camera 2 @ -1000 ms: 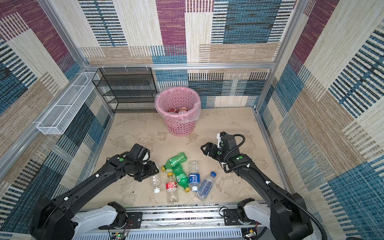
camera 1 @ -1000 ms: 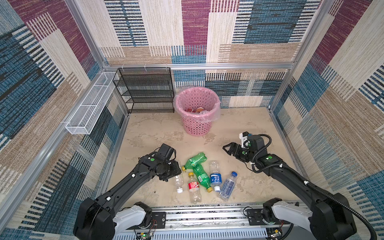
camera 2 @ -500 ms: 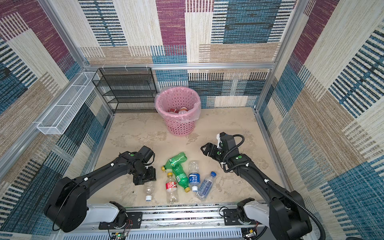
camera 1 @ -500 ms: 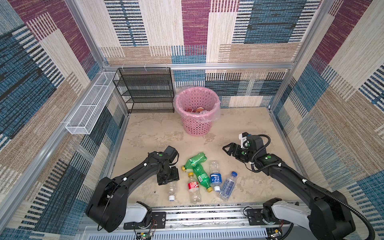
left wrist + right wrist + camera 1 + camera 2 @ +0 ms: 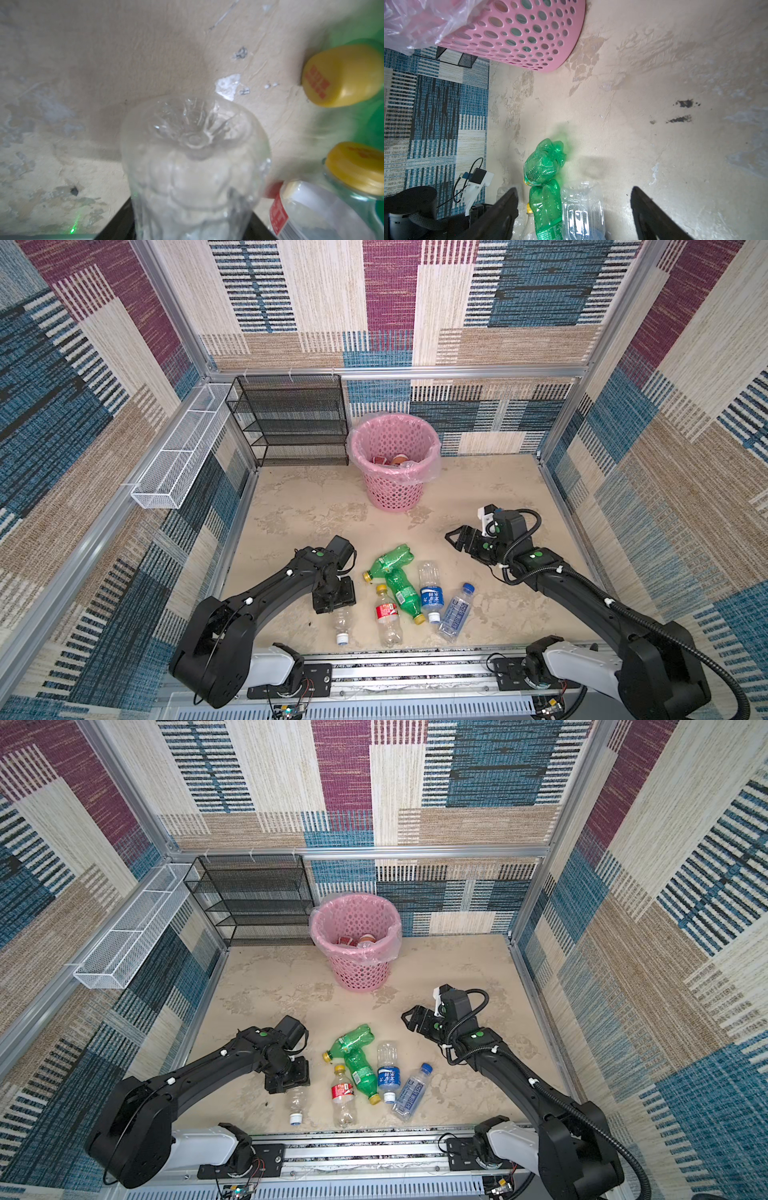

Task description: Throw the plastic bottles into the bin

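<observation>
My left gripper [image 5: 334, 602] [image 5: 193, 218] is low over the floor, shut on the base end of a clear bottle [image 5: 341, 624] [image 5: 193, 162] that lies with its white cap toward the front rail. To its right lie two green bottles [image 5: 399, 578] [image 5: 357, 1052], a red-label bottle [image 5: 386, 614], a blue-label bottle [image 5: 430, 593] and a blue-capped bottle [image 5: 457, 610]. My right gripper [image 5: 453, 537] [image 5: 573, 189] hovers open behind them, holding nothing. The pink bin [image 5: 395, 485] [image 5: 359, 969] [image 5: 519, 37] stands at the back with bottles inside.
A black mesh rack [image 5: 291, 418] stands left of the bin against the back wall. A white wire basket [image 5: 183, 448] hangs on the left wall. Patterned walls close three sides and a metal rail [image 5: 395, 672] runs along the front.
My left gripper has swung toward the front, and the clear bottle has slid that way with it. Its jaws opened and closed again round the bottle's base. The right arm stayed still.
</observation>
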